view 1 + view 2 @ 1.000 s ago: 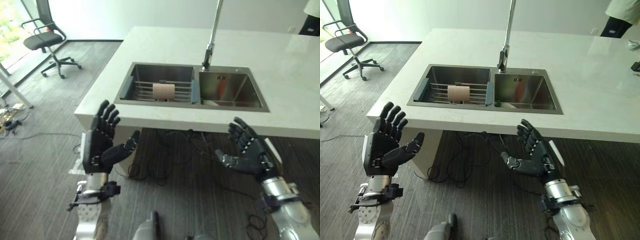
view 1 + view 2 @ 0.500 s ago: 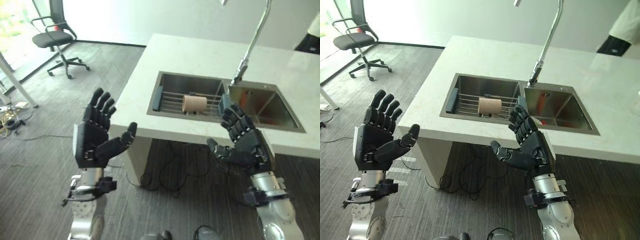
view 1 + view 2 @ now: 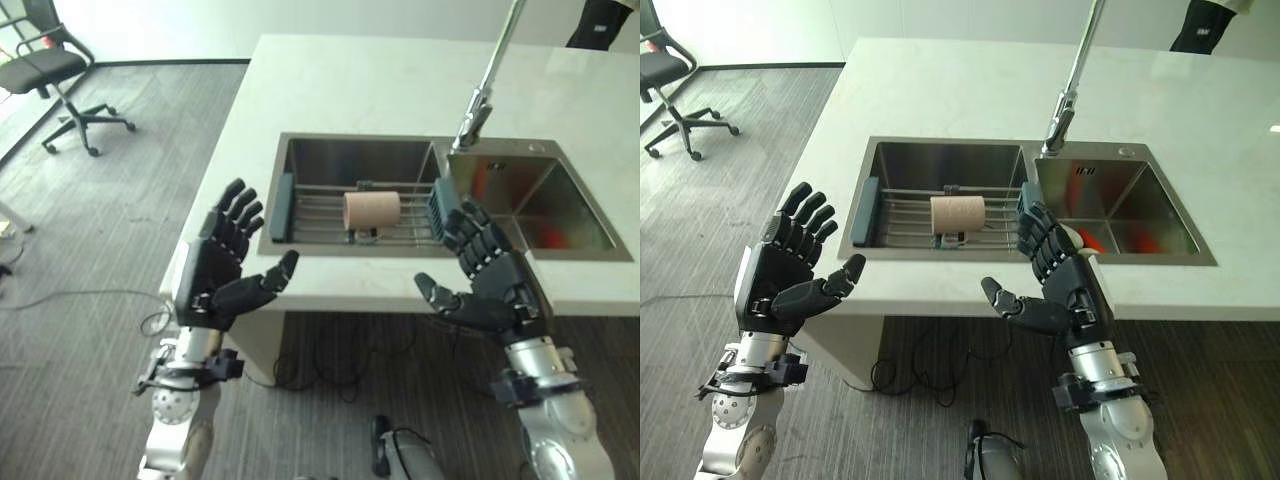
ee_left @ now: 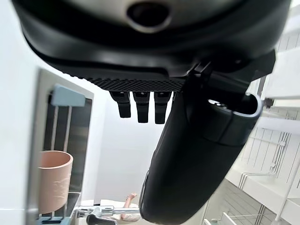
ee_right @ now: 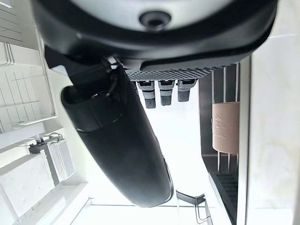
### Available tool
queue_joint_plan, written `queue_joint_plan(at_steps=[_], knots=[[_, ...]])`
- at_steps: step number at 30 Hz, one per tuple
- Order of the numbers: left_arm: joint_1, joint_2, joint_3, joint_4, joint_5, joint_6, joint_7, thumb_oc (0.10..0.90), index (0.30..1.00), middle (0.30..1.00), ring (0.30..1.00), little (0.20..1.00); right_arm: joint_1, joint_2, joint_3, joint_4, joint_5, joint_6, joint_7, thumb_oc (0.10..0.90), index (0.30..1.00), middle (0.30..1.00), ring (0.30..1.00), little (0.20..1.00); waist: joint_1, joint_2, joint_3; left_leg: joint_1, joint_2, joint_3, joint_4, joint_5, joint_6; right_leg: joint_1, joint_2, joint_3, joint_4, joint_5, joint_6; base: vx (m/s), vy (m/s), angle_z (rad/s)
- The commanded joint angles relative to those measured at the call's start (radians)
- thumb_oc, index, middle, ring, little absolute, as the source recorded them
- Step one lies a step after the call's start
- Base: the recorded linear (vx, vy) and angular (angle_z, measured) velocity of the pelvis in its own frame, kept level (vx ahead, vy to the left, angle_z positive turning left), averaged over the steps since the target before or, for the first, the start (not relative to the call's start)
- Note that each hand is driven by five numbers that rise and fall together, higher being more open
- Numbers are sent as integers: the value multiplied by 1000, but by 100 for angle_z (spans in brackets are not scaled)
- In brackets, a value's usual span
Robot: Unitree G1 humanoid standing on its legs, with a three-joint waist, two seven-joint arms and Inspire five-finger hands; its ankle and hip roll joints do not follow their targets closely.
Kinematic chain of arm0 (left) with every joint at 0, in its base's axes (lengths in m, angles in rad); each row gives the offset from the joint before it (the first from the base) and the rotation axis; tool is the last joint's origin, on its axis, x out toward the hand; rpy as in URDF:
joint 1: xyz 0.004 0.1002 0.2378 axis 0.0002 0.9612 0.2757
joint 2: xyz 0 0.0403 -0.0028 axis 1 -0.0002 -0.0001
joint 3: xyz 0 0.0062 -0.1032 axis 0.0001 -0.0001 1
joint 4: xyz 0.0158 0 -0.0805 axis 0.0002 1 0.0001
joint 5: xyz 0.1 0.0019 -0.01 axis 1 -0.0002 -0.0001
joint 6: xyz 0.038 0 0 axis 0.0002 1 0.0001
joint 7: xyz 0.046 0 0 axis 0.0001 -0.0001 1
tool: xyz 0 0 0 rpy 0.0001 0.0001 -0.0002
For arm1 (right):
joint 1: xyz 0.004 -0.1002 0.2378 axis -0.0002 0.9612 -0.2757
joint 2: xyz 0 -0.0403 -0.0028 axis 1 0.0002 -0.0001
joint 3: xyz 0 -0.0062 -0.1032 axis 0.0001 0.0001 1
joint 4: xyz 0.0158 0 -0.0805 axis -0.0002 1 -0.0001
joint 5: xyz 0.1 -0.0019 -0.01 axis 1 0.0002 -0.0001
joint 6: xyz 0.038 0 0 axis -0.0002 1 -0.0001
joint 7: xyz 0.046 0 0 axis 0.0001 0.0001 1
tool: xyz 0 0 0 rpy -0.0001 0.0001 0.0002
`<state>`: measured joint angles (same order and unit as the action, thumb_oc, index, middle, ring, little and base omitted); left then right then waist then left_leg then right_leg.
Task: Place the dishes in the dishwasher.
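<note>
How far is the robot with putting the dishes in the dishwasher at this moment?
Nothing looks done yet. The pink cup lies on its side on the wire rack in the left basin of the sink. In hand: nothing, the left hand and right hand are both open in front of the counter. Left: grasp the cup and carry it to a dishwasher.

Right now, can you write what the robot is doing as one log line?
left hand: open, empty | right hand: open, empty | beige cup: lying on sink rack | stage: approaching, nothing grasped
</note>
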<state>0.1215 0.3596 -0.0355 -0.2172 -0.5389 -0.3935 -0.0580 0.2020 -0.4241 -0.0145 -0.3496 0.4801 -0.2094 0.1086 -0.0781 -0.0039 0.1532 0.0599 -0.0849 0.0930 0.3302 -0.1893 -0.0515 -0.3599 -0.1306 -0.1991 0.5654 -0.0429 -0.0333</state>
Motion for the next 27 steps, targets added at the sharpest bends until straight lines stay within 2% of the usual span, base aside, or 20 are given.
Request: queue_joint_plan(at_steps=[1, 2, 3, 4, 5, 7, 9, 10, 11, 12, 13, 15, 18, 27], knots=[[-41, 35, 39, -165, -58, -130, -25, 800, 900, 900, 900, 900, -22, 7, -79, -74, 1, -110, -5, 800, 900, 900, 900, 900, 3, -40, -119, -33, 65, -4, -30, -41, 42, 78, 5, -3, -265, -3, 128, 283, -259, 19], [-33, 29, 39, -166, -49, -141, -32, 800, 900, 900, 900, 900, -12, 4, -88, -75, 8, -112, 3, 800, 900, 900, 900, 900, 2, -42, -119, -23, 72, -4, -30, 6, 27, 89, 11, -4, -265, -15, 114, 219, -207, 17], [-30, 28, 38, -166, -47, -143, -34, 800, 900, 900, 900, 900, -8, 5, -90, -76, 10, -111, 6, 800, 900, 900, 900, 900, 2, -42, -118, -21, 74, -4, -30, 19, 22, 93, 13, -4, -265, -18, 110, 210, -209, -2], [-25, 27, 36, -165, -51, -145, -42, 800, 900, 900, 900, 900, -1, 4, -95, -75, 12, -110, 13, 800, 900, 900, 900, 900, 4, -47, -117, -13, 76, 1, -30, 72, 10, 103, 13, -5, -265, -27, 101, 185, -221, -33], [-20, 23, 34, -167, -51, -149, -45, 800, 900, 900, 900, 900, 10, -2, -97, -77, 14, -108, 18, 800, 900, 900, 900, 900, 6, -60, -113, -4, 69, 13, 19, 132, -3, 121, 8, -4, -265, -43, 85, 210, -279, -41], [-9, 12, 34, -169, -54, -147, -61, 800, 900, 900, 900, 900, 21, 0, -96, -71, 13, -111, 36, 800, 900, 900, 900, 900, 10, -70, -101, -77, 63, 21, 193, 163, -10, 146, 8, -3, -265, -57, 62, 155, -223, -24], [-3, 5, 38, -156, -78, -147, -89, 800, 900, 900, 900, 900, 21, 4, -92, -61, 4, -112, 32, 800, 900, 900, 900, 900, 24, -79, -86, -168, 63, 30, 243, 129, 15, 166, 6, 3, -265, -64, 60, 118, -101, -12], [1, 7, 43, -152, -88, -146, -101, 800, 900, 900, 900, 900, 8, 1, -92, -56, 8, -101, 23, 800, 900, 900, 900, 900, 29, -77, -83, -170, 67, 43, 153, 92, 33, 173, 12, 15, -265, -72, 70, 120, -12, -5], [6, 10, 46, -153, -93, -147, -108, 800, 900, 900, 900, 900, -3, 0, -91, -52, 10, -93, 21, 800, 900, 900, 900, 900, 34, -73, -81, -153, 67, 50, 76, 80, 40, 177, 18, 28, -265, -78, 78, 154, 154, -12], [18, 21, 54, -153, -101, -155, -129, 800, 900, 900, 900, 900, -21, 3, -90, -40, 11, -82, 30, 800, 900, 900, 900, 900, 42, -26, -77, -198, 95, 20, -30, 51, 27, 185, 64, 53, -265, -95, 95, 123, 171, -10], [19, 22, 55, -155, -102, -155, -129, 800, 900, 900, 900, 900, -22, 5, -89, -43, 8, -81, 32, 800, 900, 900, 900, 900, 45, -21, -78, -204, 96, 8, -30, 62, 24, 185, 68, 58, -265, -97, 95, 109, 187, -15], [9, 19, 48, -149, -85, -161, -122, 800, 900, 900, 900, 900, -27, 8, -73, -47, -9, -73, 28, 800, 900, 900, 900, 900, 44, -10, -85, -219, 101, -23, -30, 42, 21, 185, 75, 63, -265, -106, 96, 45, 118, -36], [-14, 34, 31, -142, -48, -154, -94, 800, 900, 900, 900, 900, -8, 2, -77, -68, 17, -51, 47, 800, 900, 900, 900, 900, 27, 5, -110, -225, 122, -26, -30, 18, 11, 178, 69, 51, -265, -113, 109, 41, 156, -12], [-27, 93, 41, -145, 70, -68, -97, 800, 900, 900, 900, 900, -3, -13, -82, -81, 10, -28, 56, 800, 900, 900, 900, 900, 29, 6, -125, -222, 136, -7, -30, 0, 20, 183, 41, 29, -265, -115, 124, 4, 109, -2]])
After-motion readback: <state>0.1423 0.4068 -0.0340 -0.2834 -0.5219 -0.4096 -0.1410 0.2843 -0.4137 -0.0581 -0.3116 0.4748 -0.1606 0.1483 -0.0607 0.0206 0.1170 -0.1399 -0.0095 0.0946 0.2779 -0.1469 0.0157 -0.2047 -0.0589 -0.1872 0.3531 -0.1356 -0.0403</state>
